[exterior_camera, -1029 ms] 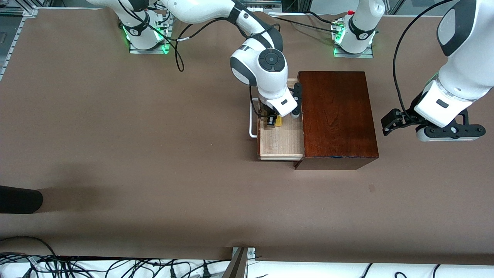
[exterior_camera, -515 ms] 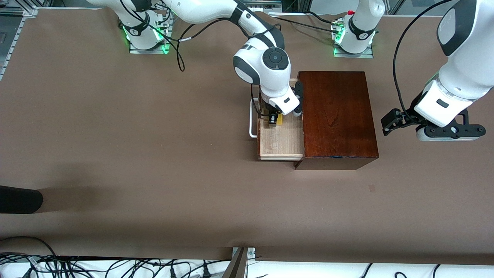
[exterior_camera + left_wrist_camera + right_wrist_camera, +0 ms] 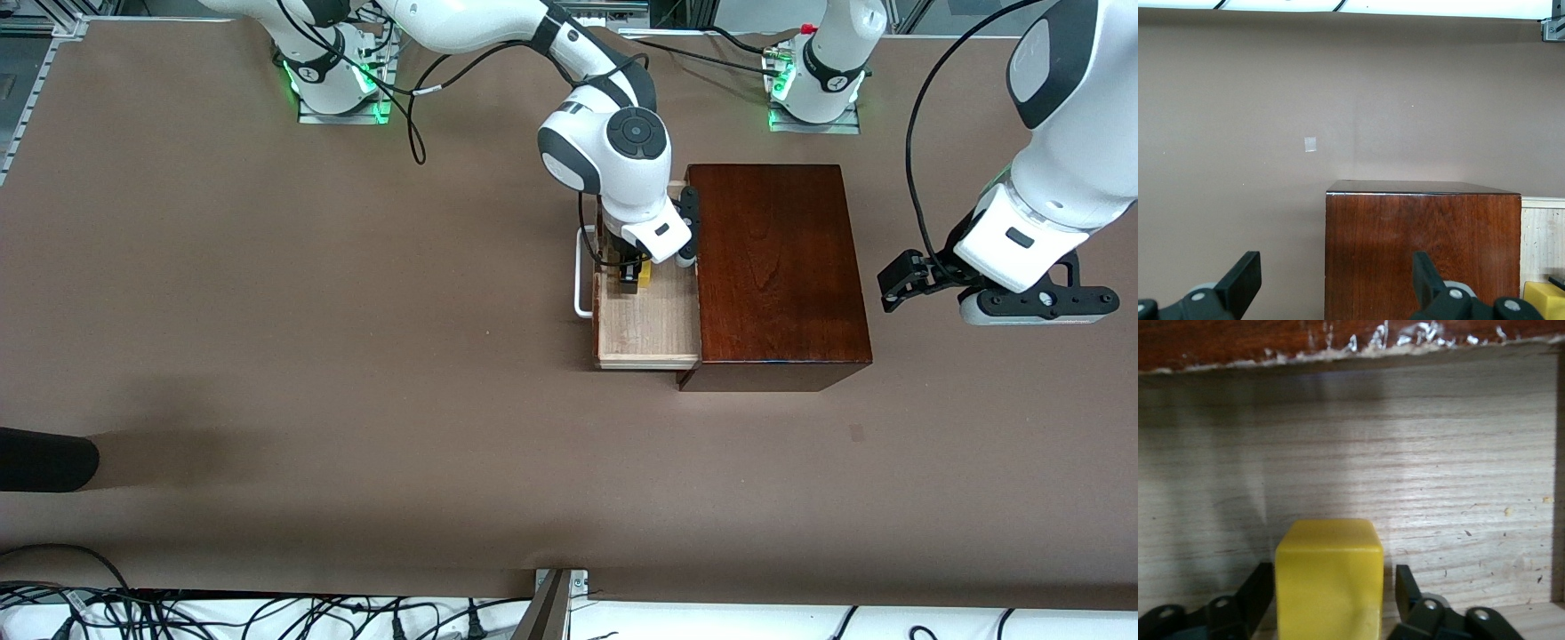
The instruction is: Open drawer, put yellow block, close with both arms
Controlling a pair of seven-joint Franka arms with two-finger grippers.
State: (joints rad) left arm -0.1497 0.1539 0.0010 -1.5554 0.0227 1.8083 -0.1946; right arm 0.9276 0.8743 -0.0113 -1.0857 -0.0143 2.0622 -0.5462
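— What was the right pincer [image 3: 1328, 603] doing?
— Its fingers [image 3: 1258, 593] stood slightly apart beside the yellow block [image 3: 1328, 577], seemingly releasing it in the open drawer [image 3: 647, 324].
— And the left pincer [image 3: 898, 280]?
— Spread wide, waiting over the counter [image 3: 356, 356], at three o'clock from the box [image 3: 778, 267].

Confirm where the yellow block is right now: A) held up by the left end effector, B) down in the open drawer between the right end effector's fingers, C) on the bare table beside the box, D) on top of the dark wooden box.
B: the yellow block sits on the pale floor of the open drawer, with the right end effector spread on either side of it.
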